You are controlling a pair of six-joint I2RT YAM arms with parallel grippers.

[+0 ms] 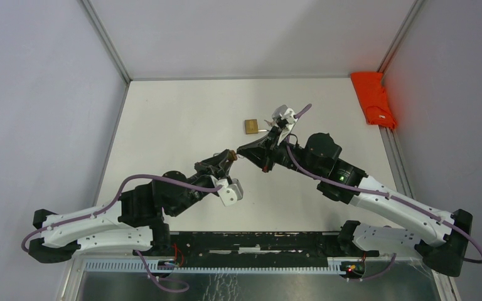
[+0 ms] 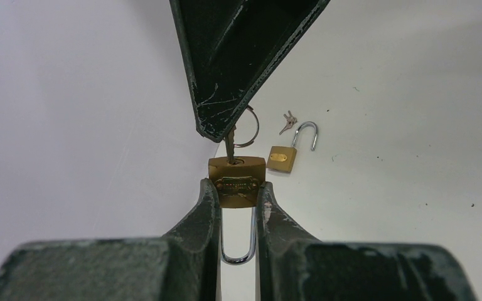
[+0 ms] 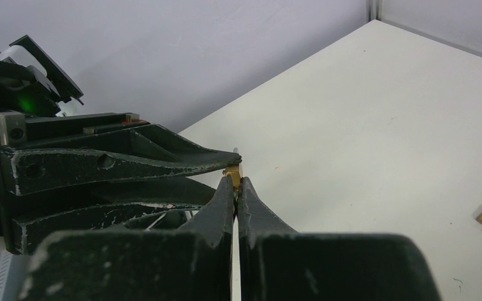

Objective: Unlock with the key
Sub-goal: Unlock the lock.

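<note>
My left gripper is shut on a small brass padlock, held above the table with its steel shackle pointing back between my fingers. Both shackle legs run into the body. A key with a ring sits in the padlock's keyhole. My right gripper is shut on that key's head. In the right wrist view its closed fingertips are just short of the brass beside the left fingers. From above, both grippers meet tip to tip at mid-table.
A second brass padlock lies on the table beyond, its shackle swung open, with small keys beside it; it also shows from above. A red cloth lies at the back right edge.
</note>
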